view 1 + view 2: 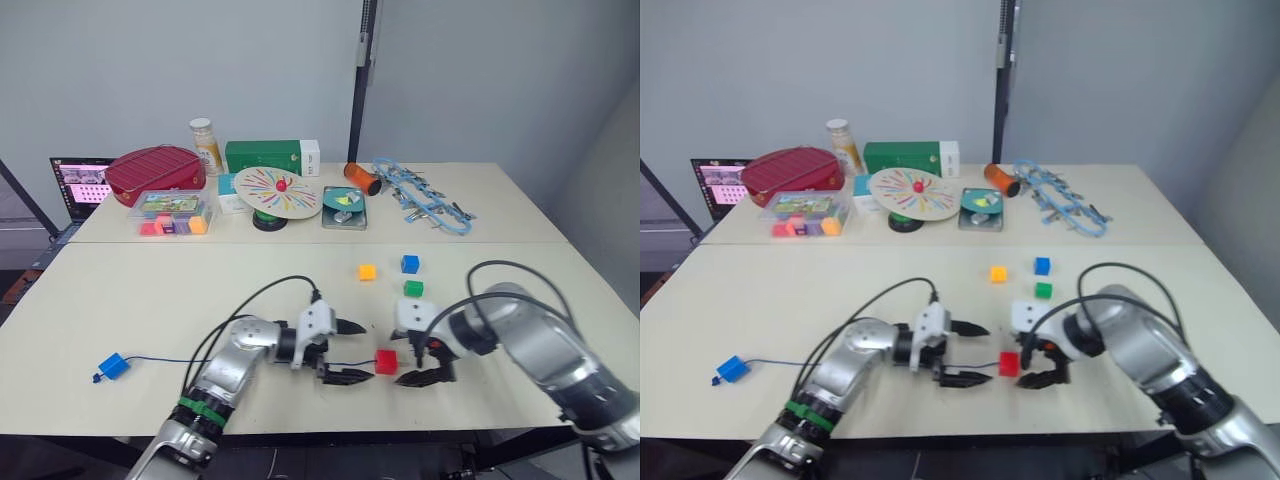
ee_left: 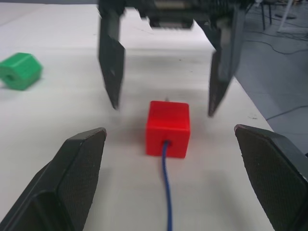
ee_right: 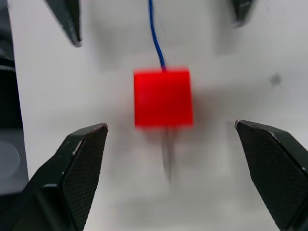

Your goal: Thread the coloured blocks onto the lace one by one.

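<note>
Jaws of both grippers wide open, flanking red block [image 1: 386, 361]; dark-blue lace [image 2: 166, 192] enters its hole.

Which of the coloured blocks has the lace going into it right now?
The red block, lying between the two open grippers, with the blue lace entering its hole. The green, orange-yellow and nearby blue blocks lie apart, unthreaded.

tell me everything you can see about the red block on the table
The red block is a small, smooth, plastic-looking cube, resting flat on the pale table near its front edge. The dark-blue lace enters a hole in one face, and its pale tip pokes out the opposite side. It sits between the open left end effector and open right end effector; neither touches it.
</note>
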Robot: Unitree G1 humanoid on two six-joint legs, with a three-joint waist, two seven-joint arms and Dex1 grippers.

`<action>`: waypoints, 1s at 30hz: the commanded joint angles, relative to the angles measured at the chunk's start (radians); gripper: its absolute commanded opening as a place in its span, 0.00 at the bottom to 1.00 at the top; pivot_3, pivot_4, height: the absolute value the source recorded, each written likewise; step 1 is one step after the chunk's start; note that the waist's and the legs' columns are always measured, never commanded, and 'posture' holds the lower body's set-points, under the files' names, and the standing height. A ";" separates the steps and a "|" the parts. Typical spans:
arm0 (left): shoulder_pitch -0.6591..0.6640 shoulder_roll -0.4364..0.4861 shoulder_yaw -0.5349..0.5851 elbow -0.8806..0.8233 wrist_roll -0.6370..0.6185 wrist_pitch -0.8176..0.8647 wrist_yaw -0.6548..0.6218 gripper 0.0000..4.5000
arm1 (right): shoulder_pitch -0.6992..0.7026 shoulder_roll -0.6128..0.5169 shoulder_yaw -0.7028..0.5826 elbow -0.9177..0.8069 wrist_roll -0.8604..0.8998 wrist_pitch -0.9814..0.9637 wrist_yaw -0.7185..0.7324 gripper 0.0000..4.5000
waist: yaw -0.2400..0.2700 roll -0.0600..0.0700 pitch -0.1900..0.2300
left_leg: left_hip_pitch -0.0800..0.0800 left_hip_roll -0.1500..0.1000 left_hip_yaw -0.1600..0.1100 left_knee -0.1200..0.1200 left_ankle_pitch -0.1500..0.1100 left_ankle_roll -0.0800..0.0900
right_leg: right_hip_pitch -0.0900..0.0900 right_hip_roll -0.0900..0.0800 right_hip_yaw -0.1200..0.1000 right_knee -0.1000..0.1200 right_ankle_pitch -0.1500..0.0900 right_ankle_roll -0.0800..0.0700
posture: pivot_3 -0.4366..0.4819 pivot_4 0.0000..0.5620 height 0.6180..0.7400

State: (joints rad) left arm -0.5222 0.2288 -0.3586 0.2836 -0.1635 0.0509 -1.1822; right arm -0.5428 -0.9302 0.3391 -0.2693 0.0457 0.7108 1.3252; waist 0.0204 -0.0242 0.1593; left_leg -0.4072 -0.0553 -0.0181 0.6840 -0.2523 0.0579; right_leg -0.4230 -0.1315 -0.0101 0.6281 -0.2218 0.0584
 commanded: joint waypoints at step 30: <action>-0.050 -0.020 -0.031 0.136 0.116 -0.106 0.039 0.26 | 0.064 0.053 0.001 0.042 0.008 -0.134 -0.141 0.00 | -0.008 0.000 0.000 | 0.001 0.001 0.000 0.002 0.000 0.000 | 0.001 0.001 0.000 0.001 0.000 0.001 | 0.48 0.27 1.00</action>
State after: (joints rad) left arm -0.5935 0.1875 -0.3889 0.4416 -0.0453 -0.0642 -1.1244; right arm -0.4615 -0.8729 0.3486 -0.2290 0.0598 0.5916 1.1847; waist 0.0122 -0.0244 0.1594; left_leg -0.4065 -0.0548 -0.0181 0.6863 -0.2523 0.0582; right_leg -0.4220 -0.1309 -0.0102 0.6292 -0.2215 0.0590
